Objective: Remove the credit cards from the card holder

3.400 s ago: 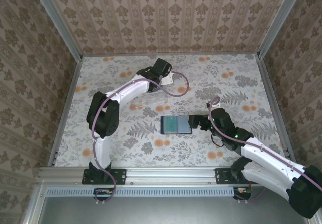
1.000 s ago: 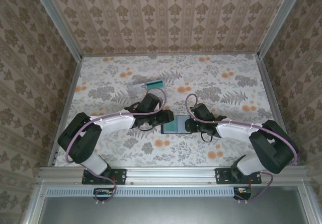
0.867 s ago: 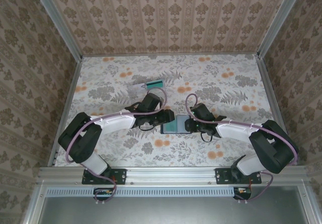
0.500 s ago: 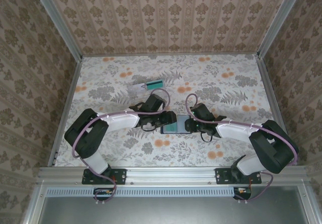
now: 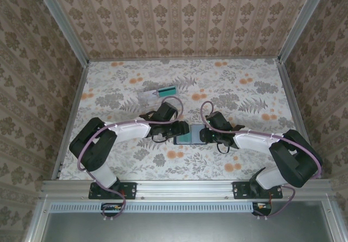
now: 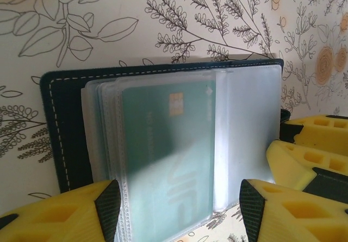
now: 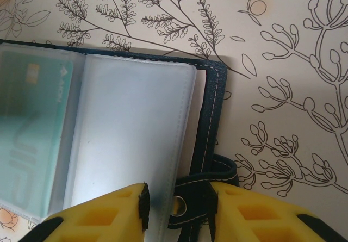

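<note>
Top view: loose credit card (image 5: 168,90) lying toward the back, just left of centre. Left wrist: card holder (image 6: 54,128) open, teal card (image 6: 168,155) under frosted sleeve (image 6: 244,133); left gripper (image 6: 176,198) apart; right gripper (image 7: 176,198) straddles strap (image 7: 217,168), grip unclear.

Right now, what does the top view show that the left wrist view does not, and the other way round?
The top view adds a loose card, teal, lying on the table farther back, apart from the wallet. The left wrist view adds detail: the chip on the sleeved card, the clear sleeves and the wallet's pale stitching. Both show the open wallet with a teal card inside, on the floral table.
</note>
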{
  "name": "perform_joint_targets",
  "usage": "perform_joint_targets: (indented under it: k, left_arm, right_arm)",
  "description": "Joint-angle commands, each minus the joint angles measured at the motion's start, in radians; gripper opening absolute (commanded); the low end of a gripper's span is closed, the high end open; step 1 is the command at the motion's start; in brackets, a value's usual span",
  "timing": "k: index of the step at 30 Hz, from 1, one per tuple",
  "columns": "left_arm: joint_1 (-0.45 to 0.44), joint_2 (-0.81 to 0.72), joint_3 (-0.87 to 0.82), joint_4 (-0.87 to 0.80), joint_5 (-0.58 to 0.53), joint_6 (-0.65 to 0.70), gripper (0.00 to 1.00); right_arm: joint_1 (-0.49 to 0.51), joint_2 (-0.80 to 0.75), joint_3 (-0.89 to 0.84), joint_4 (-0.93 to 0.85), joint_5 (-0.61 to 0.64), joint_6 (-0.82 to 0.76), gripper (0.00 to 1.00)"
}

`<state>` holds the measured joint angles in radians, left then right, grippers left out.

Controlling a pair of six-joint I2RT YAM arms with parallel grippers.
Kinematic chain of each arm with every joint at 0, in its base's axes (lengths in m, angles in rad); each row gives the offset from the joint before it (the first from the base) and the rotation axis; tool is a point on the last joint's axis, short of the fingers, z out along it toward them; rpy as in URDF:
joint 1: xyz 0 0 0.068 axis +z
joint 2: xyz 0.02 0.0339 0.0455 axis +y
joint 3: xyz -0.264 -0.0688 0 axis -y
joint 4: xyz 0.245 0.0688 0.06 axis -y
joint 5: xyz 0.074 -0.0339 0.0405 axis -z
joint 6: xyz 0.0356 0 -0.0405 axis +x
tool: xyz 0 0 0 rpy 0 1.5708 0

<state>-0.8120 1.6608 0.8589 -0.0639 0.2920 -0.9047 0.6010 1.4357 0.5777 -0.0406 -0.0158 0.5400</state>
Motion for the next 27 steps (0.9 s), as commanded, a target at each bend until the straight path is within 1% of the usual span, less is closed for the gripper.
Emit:
perform_joint_targets:
  k: [1,12,17,22,27]
  left_arm:
    - [-0.001,0.028,0.023,-0.007,0.024,0.012,0.62]
    - [-0.022,0.032,0.030,0.108,0.123,0.009,0.62]
    - [-0.034,0.025,0.051,0.118,0.144,0.019,0.63]
    - [-0.042,0.034,0.075,0.098,0.148,0.035,0.67]
    - [-0.051,0.049,0.079,0.143,0.183,0.018,0.67]
  right_arm:
    - [0.008,0.023,-0.010,-0.007,-0.026,0.017,0.37]
    - [0.008,0.023,-0.010,-0.008,-0.026,0.017,0.37]
    - [0.008,0.024,-0.009,-0.008,-0.025,0.017,0.37]
    - [0.008,0.023,-0.009,-0.010,-0.024,0.016,0.37]
    - [0.008,0.021,-0.009,-0.013,-0.020,0.015,0.37]
